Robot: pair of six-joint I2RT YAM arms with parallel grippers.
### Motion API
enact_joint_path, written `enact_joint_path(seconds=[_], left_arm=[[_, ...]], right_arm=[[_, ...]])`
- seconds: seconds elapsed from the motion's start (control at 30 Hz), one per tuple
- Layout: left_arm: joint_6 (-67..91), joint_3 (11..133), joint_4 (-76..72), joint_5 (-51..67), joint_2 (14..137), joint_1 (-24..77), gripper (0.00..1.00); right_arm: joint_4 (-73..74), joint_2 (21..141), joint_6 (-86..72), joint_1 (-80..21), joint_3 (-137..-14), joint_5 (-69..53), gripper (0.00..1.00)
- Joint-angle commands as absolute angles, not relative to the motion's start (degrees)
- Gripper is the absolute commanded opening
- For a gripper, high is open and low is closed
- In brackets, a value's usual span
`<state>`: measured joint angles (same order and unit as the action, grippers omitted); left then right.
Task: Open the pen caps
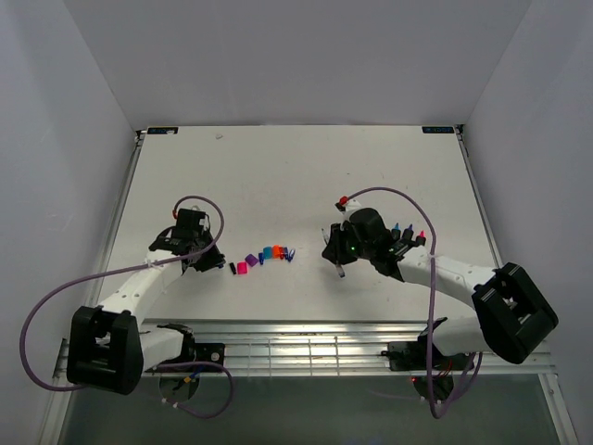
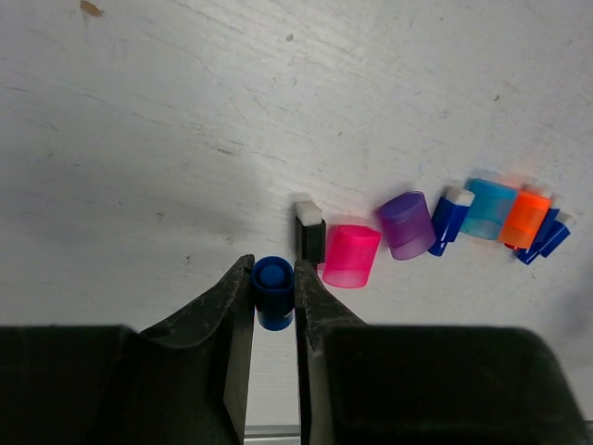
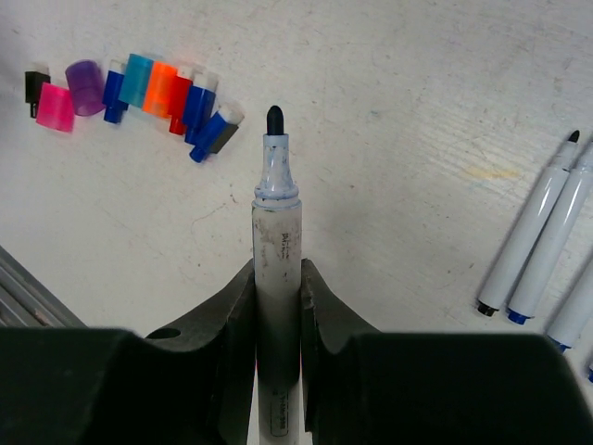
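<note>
White table (image 1: 278, 176) w/ plain pale walls (image 1: 296, 56) on 3 sides, metal slats (image 1: 306, 348) at near edge

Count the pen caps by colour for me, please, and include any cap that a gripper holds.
Dark blue caps: 4, three in the row and one in the left gripper
Light blue cap: 1
Orange cap: 1
Red cap: 1
Magenta cap: 1
Purple cap: 1
Black cap: 1
Total: 10

Bright, even light; soft shadows; slight blur.
</note>
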<state>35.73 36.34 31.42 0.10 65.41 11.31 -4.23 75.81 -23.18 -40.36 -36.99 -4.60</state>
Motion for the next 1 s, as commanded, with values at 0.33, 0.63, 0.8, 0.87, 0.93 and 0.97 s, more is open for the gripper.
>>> enact_joint_path(seconds=[0.33, 0.63, 0.8, 0.87, 0.93, 0.97], left_arm=[[36.3, 35.6, 27.77, 5.36, 73.04, 10.72, 0.39], [38.5, 33.22, 26.37, 6.42, 73.04, 10.72, 0.98], [38.76, 33.84, 27.16, 5.36, 70.32, 10.81, 0.98], [38.76, 34.27, 27.86, 4.84, 69.26, 10.81, 0.98], [38.76, 35.07, 28.47, 4.22, 67.77, 10.81, 0.98], [38.67, 35.24, 29.17, 4.13, 67.33, 10.81, 0.98]], right_arm=[[-4.31, 86.13, -20.57, -35.42, -43.68, -1.85, 0.08], [-0.71, 93.6, -18.11, -34.72, -49.3, 8.08, 0.11], [-0.44, 96.59, -17.23, -34.72, -50.45, 10.46, 0.15], [-0.26, 97.12, -16.96, -34.72, -50.62, 11.25, 0.17], [-0.09, 97.73, -16.44, -34.72, -50.8, 12.56, 0.2], [-0.09, 98.0, -16.26, -34.8, -50.97, 13.0, 0.2]])
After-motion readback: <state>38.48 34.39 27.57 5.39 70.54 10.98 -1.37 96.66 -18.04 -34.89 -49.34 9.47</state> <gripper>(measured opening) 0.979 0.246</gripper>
